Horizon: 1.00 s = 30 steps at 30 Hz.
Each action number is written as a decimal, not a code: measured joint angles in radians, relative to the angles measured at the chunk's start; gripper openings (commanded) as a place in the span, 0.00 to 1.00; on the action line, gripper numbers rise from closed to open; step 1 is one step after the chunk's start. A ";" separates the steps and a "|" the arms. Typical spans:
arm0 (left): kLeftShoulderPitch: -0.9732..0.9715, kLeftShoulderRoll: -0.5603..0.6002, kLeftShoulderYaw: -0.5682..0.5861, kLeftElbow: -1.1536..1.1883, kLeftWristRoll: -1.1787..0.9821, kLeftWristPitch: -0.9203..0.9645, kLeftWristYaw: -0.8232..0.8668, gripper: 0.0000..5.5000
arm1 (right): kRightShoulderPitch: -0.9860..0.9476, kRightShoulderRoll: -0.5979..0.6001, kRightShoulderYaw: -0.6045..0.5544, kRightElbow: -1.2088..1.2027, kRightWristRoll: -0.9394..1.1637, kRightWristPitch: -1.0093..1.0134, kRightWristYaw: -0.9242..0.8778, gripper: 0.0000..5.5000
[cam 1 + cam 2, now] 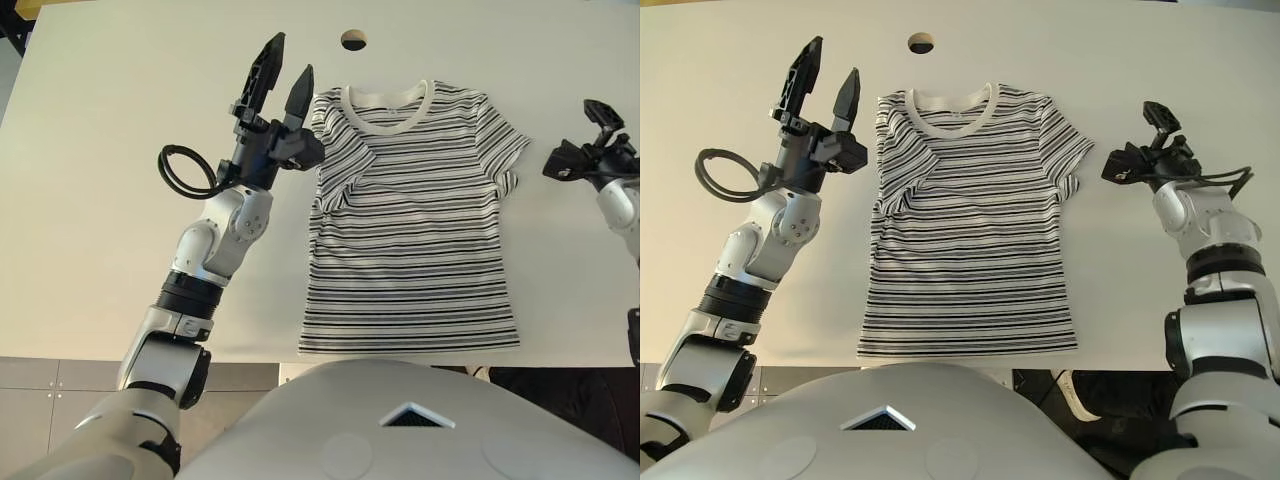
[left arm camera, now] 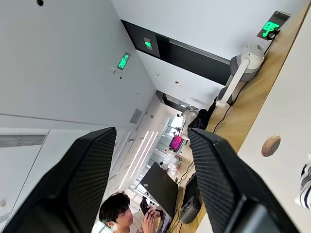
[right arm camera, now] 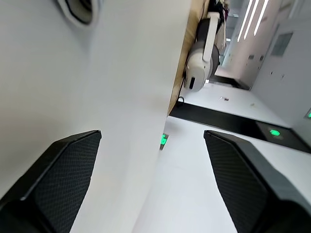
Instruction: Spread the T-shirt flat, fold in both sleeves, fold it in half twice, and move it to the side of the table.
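1 T-shirt (image 1: 410,220), flat on table (image 1: 100,150). 2 grippers flank it, left gripper (image 1: 292,55) and right gripper (image 3: 151,135): both part open, holding nothing.

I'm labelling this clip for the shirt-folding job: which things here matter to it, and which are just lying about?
For the job: T-shirt; left gripper; right gripper; table.
Just there: round hole near the far edge.
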 measured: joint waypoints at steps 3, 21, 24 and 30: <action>0.005 0.000 0.003 0.000 0.001 -0.002 0.003 0.50 | -0.044 0.033 0.063 0.071 -0.011 0.000 -0.054 0.71; 0.008 -0.002 -0.026 0.002 0.002 -0.036 -0.034 0.50 | -0.087 0.038 0.251 0.117 0.008 -0.100 -0.154 0.71; 0.008 -0.002 -0.030 0.002 0.002 -0.041 -0.038 0.50 | -0.087 0.037 0.260 0.108 0.021 -0.116 -0.155 0.71; 0.010 -0.003 -0.034 0.002 0.002 -0.042 -0.040 0.51 | -0.087 0.037 0.287 0.100 0.023 -0.136 -0.155 0.54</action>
